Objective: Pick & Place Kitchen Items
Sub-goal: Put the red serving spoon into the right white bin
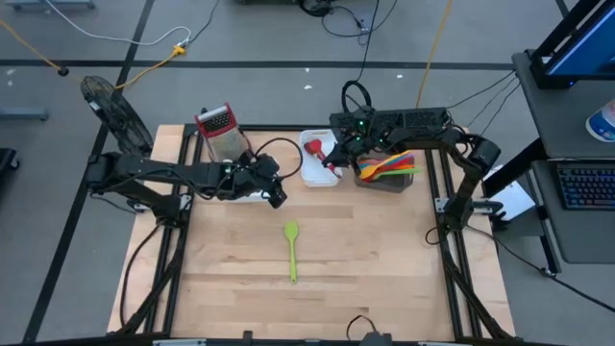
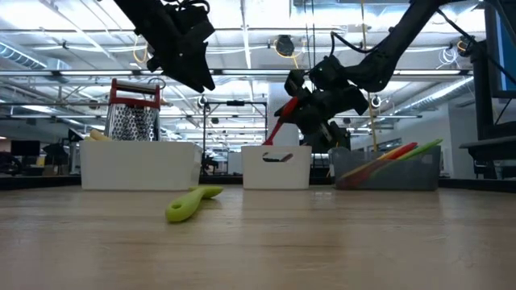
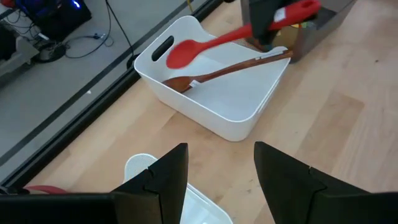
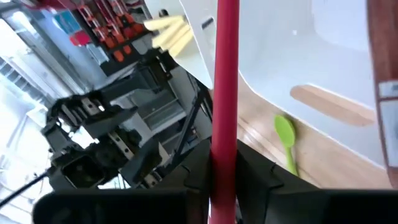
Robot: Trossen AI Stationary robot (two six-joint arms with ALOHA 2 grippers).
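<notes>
My right gripper (image 1: 335, 157) is shut on a red spoon (image 3: 186, 53) over a small white tray (image 3: 211, 121) at the table's far middle. A brown wooden spoon (image 3: 230, 68) lies in that tray. My left gripper (image 1: 277, 195) hangs open and empty left of the tray, above the table; its fingers show apart in the left wrist view (image 3: 221, 168). A green spoon (image 1: 291, 250) lies flat on the table in the middle. A grey bin (image 1: 386, 179) right of the tray holds several coloured utensils. My right gripper pinches the red spoon's handle (image 4: 226, 124) between its two fingers, away from the bowl. The fingers lie across the handle. The spoon is lifted clear and tilted, its bowl (image 2: 272, 138) lower, pointing down over the white tray's rim.
A red-topped metal grater (image 1: 219, 130) stands at the far left, by a larger white tray (image 2: 141, 165) that lies partly under my left arm. The table's near half holds only the green spoon. A black frame runs along the table's edges.
</notes>
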